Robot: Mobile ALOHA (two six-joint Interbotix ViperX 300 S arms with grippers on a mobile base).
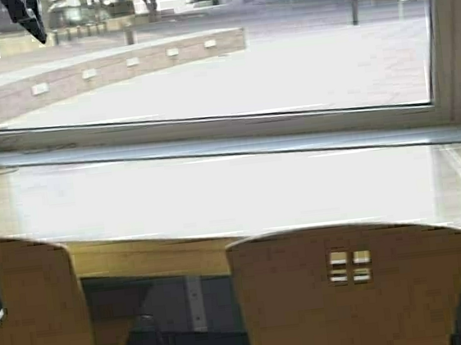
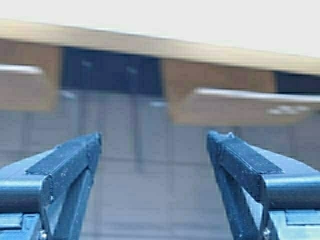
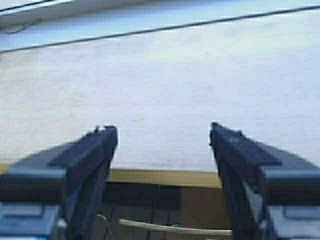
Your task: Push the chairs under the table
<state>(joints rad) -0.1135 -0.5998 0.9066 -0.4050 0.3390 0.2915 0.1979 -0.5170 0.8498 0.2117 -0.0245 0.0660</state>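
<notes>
We see two plywood chairs at the near edge of the table (image 1: 217, 199): the right chair (image 1: 354, 291) stands just short of that edge, and the left chair (image 1: 39, 312) near the near-left corner. Our right gripper (image 3: 164, 145), jaws spread wide and empty, looks over the right chair's top rail, so it seems the nearer arm. The left gripper (image 2: 152, 150) is equally open and holds nothing.

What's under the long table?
Under the table it's dark: a pale upright support and part of the left chair's seat show. The right chair's backrest covers whatever lies behind it.
</notes>
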